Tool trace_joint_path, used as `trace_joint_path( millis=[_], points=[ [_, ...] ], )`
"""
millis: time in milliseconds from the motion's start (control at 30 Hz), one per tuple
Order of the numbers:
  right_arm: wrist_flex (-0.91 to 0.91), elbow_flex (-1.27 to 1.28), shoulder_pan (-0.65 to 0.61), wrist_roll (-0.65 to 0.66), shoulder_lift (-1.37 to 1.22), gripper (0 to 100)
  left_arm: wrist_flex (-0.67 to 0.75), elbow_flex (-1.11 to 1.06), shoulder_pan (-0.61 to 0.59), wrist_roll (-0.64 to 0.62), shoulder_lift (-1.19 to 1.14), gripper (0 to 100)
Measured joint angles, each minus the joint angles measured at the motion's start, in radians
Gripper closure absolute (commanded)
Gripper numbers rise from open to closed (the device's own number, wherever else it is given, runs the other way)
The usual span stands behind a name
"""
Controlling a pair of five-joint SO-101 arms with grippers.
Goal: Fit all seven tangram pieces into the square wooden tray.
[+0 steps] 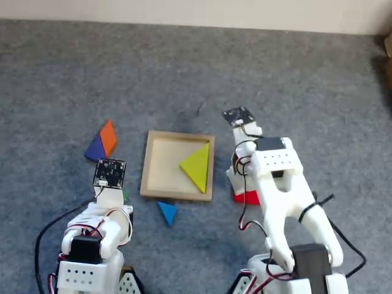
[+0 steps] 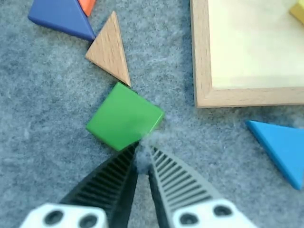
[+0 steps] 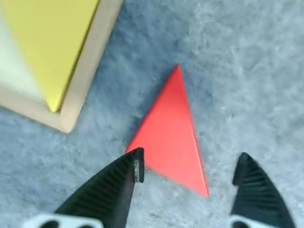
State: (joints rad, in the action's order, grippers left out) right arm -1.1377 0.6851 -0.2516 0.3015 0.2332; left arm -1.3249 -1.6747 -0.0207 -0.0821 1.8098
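The square wooden tray (image 1: 147, 168) lies mid-table with a yellow triangle (image 1: 197, 165) in its right half. My left gripper (image 2: 142, 156) is shut, its tips touching the near corner of a green square (image 2: 124, 121). Past the square lie a plain wooden triangle (image 2: 109, 50), a dark blue triangle (image 2: 61, 16) and an orange piece (image 1: 108, 137). A light blue triangle (image 1: 166, 212) lies in front of the tray. My right gripper (image 3: 190, 171) is open, with its fingers on either side of a red triangle (image 3: 170, 135) just right of the tray (image 3: 78, 90).
Grey carpet covers the table. Black cables (image 1: 43, 236) trail beside both arm bases at the near edge. A dark object (image 1: 388, 46) sits at the far right edge.
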Motion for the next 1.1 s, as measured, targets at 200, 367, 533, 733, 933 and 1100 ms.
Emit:
trace_joint_path(
  millis=[200,367,533,733,933,1100],
  points=[
    [0.012,0.0,-0.078,-0.008,-0.112,67.7,0.0,0.0,0.0,0.0,0.0,100],
    [0.02,0.0,-0.083,-0.008,-0.215,67.6,0.0,0.0,0.0,0.0,0.0,100],
    [0.014,-0.035,-0.086,-0.009,-0.275,67.6,0.0,0.0,0.0,0.0,0.0,100],
    [0.014,-0.051,-0.086,-0.011,-0.281,67.6,0.0,0.0,0.0,0.0,0.0,100],
    [0.012,-0.083,-0.086,-0.011,-0.293,67.6,0.0,0.0,0.0,0.0,0.0,100],
    [0.012,-0.083,-0.086,-0.011,-0.293,67.6,0.0,0.0,0.0,0.0,0.0,100]
  ],
)
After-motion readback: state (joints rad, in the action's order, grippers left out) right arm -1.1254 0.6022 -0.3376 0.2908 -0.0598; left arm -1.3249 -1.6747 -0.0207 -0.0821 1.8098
